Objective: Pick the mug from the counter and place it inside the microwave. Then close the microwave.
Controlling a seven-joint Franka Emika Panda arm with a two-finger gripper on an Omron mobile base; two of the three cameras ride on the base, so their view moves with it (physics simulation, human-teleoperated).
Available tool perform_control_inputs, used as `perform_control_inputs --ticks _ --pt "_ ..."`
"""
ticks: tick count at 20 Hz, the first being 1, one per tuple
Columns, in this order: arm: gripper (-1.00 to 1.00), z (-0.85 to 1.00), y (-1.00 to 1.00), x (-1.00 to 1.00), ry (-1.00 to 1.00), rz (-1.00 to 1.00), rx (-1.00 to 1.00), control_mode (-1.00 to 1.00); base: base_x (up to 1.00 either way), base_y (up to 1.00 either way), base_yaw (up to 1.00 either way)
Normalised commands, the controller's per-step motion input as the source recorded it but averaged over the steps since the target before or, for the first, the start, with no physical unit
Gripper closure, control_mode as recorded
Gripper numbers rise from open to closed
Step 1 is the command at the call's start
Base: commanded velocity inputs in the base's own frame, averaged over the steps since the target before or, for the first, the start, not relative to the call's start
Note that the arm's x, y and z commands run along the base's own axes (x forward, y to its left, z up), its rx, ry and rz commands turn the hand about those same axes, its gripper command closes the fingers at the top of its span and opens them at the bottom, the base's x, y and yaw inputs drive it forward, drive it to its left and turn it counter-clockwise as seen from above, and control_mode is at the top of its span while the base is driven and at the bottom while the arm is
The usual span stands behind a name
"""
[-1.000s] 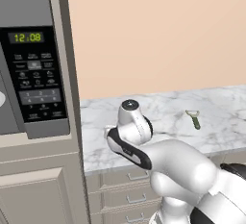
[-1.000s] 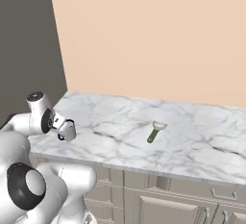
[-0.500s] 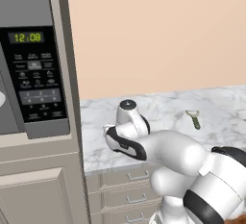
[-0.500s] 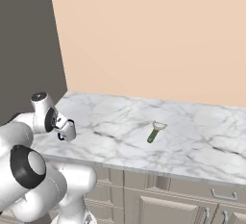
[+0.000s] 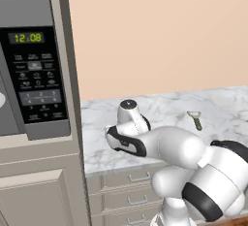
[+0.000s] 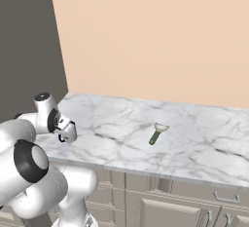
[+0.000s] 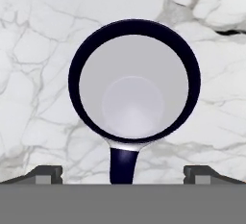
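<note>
The mug (image 7: 134, 81) stands upright on the white marble counter (image 7: 33, 50), seen straight from above: dark rim, pale inside, dark blue handle pointing to the bottom of the hand view. My gripper (image 7: 124, 174) hangs over it, open, its two fingertips (image 7: 45, 172) wide apart on either side of the handle and touching nothing. In the base views my hand (image 6: 64, 130) is low over the counter's left end (image 5: 97, 147), and the mug shows under it in the right one. The microwave (image 5: 34, 74), with its button panel and green clock, stands to the left.
A green-handled peeler (image 6: 156, 133) lies on the counter (image 6: 204, 138) to the right of the arm, also the peeler (image 5: 195, 120). Beige drawers with metal handles (image 5: 131, 176) run under the top. A plain wall backs the counter.
The arm's elbow has swung further up and to the left in the left base view. The hand has stayed almost over the same spot, jaws unchanged.
</note>
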Motion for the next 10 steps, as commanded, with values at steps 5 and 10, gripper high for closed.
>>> perform_control_inputs --ticks 5,10 --pt "-1.0 -0.12 -0.04 0.02 0.01 0.0 0.0 -1.0 0.0 0.0 0.0" --pt "-1.0 -0.18 0.0 0.01 0.0 0.0 0.0 -1.0 0.0 0.0 0.0"
